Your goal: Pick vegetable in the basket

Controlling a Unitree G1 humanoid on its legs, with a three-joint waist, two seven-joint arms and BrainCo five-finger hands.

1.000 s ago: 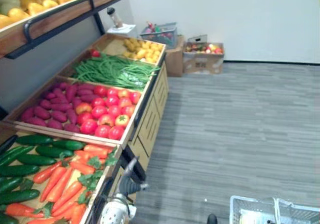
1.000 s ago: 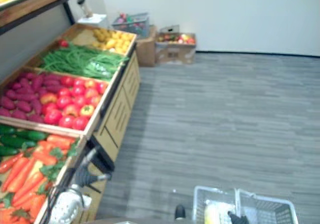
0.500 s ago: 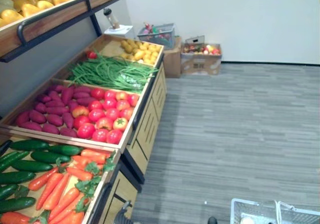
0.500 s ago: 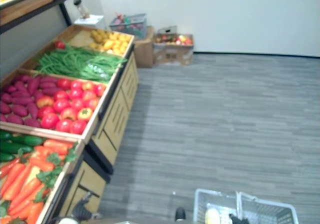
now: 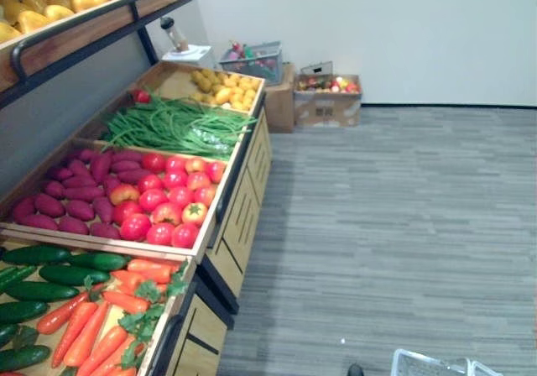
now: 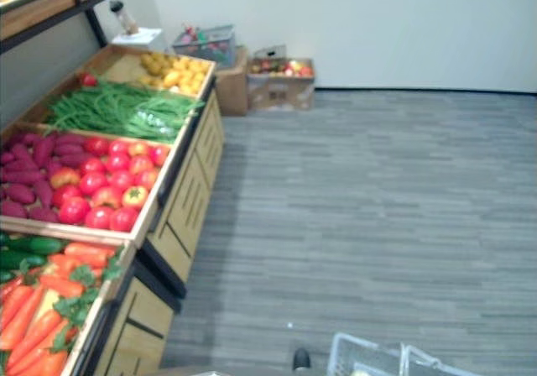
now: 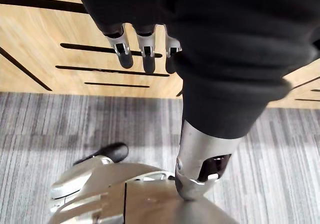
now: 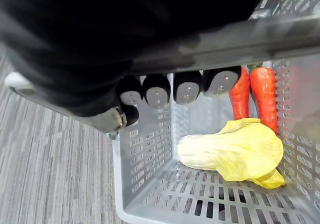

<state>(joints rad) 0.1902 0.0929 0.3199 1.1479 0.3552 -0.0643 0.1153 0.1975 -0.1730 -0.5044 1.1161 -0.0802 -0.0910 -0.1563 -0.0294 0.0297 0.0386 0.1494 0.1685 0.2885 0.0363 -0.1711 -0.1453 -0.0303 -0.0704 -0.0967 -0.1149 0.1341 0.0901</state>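
Basket point(image 8: 145, 159) of vegetables, carried by the clenched right hand point(image 8: 156, 95) and cut by the bottom edge at the lower right of the eye views.
In the right wrist view the fingers curl round the grey handle point(image 8: 215, 44) across the upper frame. Below them, at the lower right, a pale cabbage point(image 8: 235, 151) lies on the basket floor, with two carrots point(image 8: 262, 94) against the wall just beside it. The left hand point(image 7: 145, 49) hangs relaxed, holding nothing, before the wooden cabinet front point(image 7: 40, 54). Farther up the left side of the eye views are cucumbers point(image 5: 42, 271), tomatoes point(image 5: 168, 204) and green beans point(image 5: 168, 124).
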